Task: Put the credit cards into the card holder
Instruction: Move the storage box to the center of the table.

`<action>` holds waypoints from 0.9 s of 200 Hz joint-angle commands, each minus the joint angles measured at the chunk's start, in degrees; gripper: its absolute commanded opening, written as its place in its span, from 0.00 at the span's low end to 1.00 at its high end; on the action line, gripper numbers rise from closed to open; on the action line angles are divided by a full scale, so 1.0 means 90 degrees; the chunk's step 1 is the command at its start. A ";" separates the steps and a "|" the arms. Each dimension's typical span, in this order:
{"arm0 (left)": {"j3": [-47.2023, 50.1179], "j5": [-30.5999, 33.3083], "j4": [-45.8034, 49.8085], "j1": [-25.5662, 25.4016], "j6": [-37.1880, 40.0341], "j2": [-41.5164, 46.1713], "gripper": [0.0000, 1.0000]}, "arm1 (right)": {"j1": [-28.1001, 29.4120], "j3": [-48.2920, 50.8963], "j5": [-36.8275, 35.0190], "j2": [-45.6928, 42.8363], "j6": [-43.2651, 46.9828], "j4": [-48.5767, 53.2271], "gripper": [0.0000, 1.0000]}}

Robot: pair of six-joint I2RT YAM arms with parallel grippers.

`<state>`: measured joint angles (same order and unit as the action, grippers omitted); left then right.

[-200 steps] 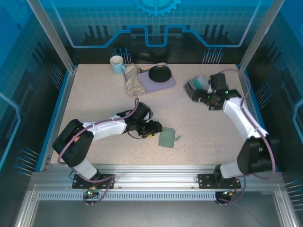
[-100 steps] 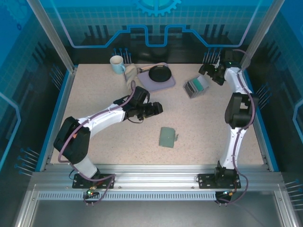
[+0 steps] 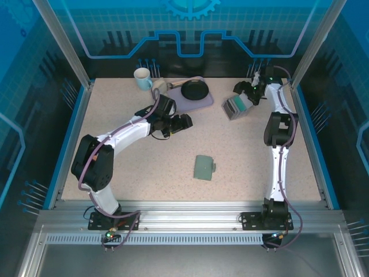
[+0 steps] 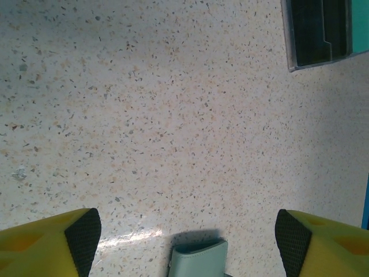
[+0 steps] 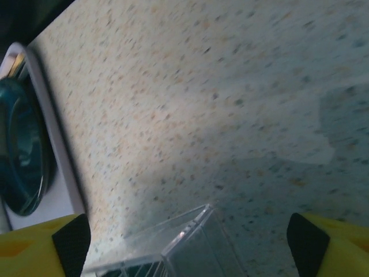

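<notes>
left fingers [image 4: 83, 236] wide, right fingers [image 5: 72, 242] wide, empty

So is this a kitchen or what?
Probably a robot lab test cell, not a home: white jointed robot arms bolted to a silver metal rail, a speckled beige tabletop, and blue printed wall panels around it.

A robotics lab test cell: a speckled surface [image 3: 242, 156] walled by aluminium posts [image 3: 61, 41] and blue circuit-pattern panels [image 3: 242, 23], with two robot arms [image 3: 124, 131] bolted to a slotted metal rail [image 3: 184, 222] at 6 o'clock.
</notes>
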<state>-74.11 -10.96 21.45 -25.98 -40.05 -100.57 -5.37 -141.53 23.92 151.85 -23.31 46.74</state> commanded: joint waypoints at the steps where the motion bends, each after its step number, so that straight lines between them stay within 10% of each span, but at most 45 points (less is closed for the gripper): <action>1: -0.0223 -0.0325 0.0219 0.0084 0.0268 -0.0206 0.82 | 0.0268 0.0328 0.0717 -0.0319 0.0730 0.0358 0.88; 127: 0.1250 -0.0714 -0.0295 0.0113 -0.0004 0.0676 0.81 | 0.1566 0.5540 0.0331 -0.3383 0.2085 -0.0544 0.63; 180: 0.1844 -0.1083 -0.0815 0.0104 -0.0497 0.0833 0.80 | 0.1923 0.6932 -0.0441 -0.4736 0.1466 -0.0976 0.77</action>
<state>-59.64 -17.58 17.19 -25.32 -41.67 -94.59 10.87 -80.66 25.15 114.54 -7.57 39.94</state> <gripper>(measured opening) 0.805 0.728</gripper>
